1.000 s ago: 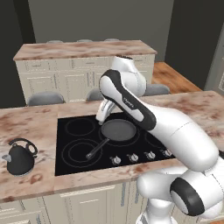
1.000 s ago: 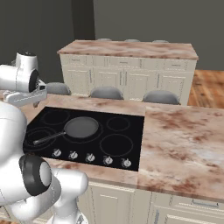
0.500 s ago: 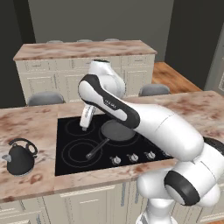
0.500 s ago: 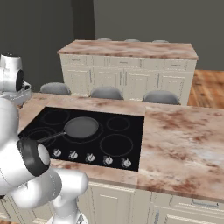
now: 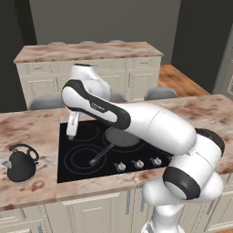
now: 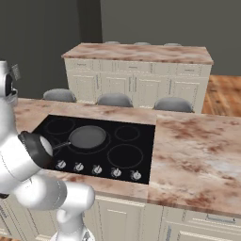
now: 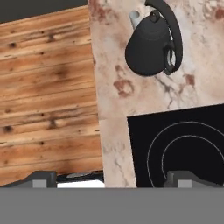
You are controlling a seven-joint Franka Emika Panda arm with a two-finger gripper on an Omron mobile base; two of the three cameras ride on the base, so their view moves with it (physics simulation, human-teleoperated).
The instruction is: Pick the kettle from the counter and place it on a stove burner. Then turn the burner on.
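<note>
The gripper (image 5: 70, 134) hangs above the left edge of the black cooktop (image 5: 82, 157) with its jaws spread as wide as they go. Nothing sits between them and they touch nothing. In the hand view the two dark fingertips (image 7: 43, 178) rise at the bottom, one over the wooden floor beyond the counter's near edge and one over the glass, far apart from each other.

The kettle (image 5: 20, 164) stands upright on the counter (image 5: 32, 129), off the cooktop, at about eight o'clock from the gripper in the left base view. It is near the cooktop's left edge but not touching it. In the hand view the kettle (image 7: 153, 41) appears at about one o'clock, its arched loop handle curving over the body and a pale spout tip showing at the upper left. Whether the handle runs exactly in line with the jaws is hard to judge from this angle.

A flat grey frying pan (image 5: 122, 136) rests on the cooktop's centre zone, its long handle pointing toward the front. A ringed stove burner (image 5: 84, 159) at front left lies partly under the pan's handle, close to the kettle.

The step in hand looks like the reach for the kettle. To do it well, the arm would likely centre the open jaws over the handle's crown, turn the wrist so the fingers straddle the loop crosswise, then descend straight before closing.
</note>
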